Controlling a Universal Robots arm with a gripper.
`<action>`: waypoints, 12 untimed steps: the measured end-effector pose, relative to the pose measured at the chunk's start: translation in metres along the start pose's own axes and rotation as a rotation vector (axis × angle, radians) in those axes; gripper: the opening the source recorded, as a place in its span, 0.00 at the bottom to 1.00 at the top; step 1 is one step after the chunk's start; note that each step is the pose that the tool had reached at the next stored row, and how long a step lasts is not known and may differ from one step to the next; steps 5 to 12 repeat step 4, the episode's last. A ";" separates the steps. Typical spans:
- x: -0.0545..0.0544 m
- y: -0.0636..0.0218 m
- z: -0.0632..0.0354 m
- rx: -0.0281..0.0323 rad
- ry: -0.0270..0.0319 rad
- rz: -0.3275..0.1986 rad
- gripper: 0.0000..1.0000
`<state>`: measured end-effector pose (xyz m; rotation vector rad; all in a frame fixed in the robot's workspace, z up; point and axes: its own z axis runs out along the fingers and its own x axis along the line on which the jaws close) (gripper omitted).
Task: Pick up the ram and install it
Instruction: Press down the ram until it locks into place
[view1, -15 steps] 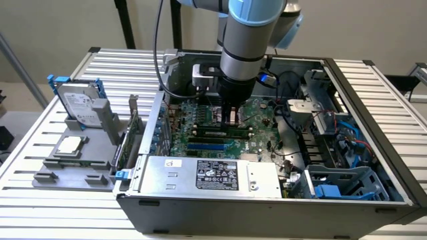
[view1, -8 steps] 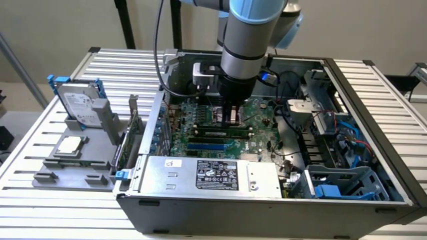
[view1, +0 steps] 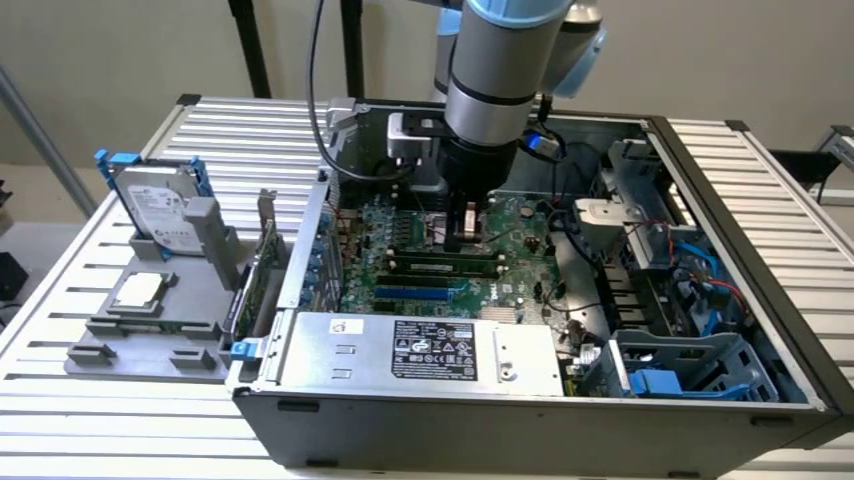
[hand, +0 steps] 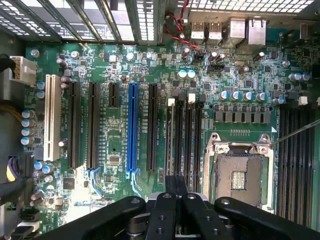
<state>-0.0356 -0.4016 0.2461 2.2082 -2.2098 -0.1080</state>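
Observation:
The ram (view1: 445, 262), a long green stick with dark chips, stands on edge in a black slot on the motherboard (view1: 400, 225) inside the open computer case. My gripper (view1: 467, 240) reaches down into the case and ends just above the ram, toward the end on the exterior view's right. Whether it touches the stick I cannot tell. In the wrist view the two black fingers (hand: 167, 200) are pressed together, and the gripper (hand: 176, 181) is shut over the row of black memory slots (hand: 187, 140). The ram itself is hard to make out there.
A silver hard drive with blue rails (view1: 154, 205) and a small square processor chip (view1: 140, 290) sit on a grey fixture at the exterior view's left. The power supply (view1: 427, 350) fills the case's near side. The empty processor socket (hand: 240, 172) and a blue slot (hand: 132, 127) flank the memory slots.

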 end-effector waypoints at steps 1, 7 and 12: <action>0.000 0.0000 0.0000 0.0000 0.0001 0.000 0.11; 0.000 0.0000 -0.0001 0.0000 0.0002 0.000 0.11; 0.000 0.0000 -0.0001 0.0000 0.0002 0.000 0.11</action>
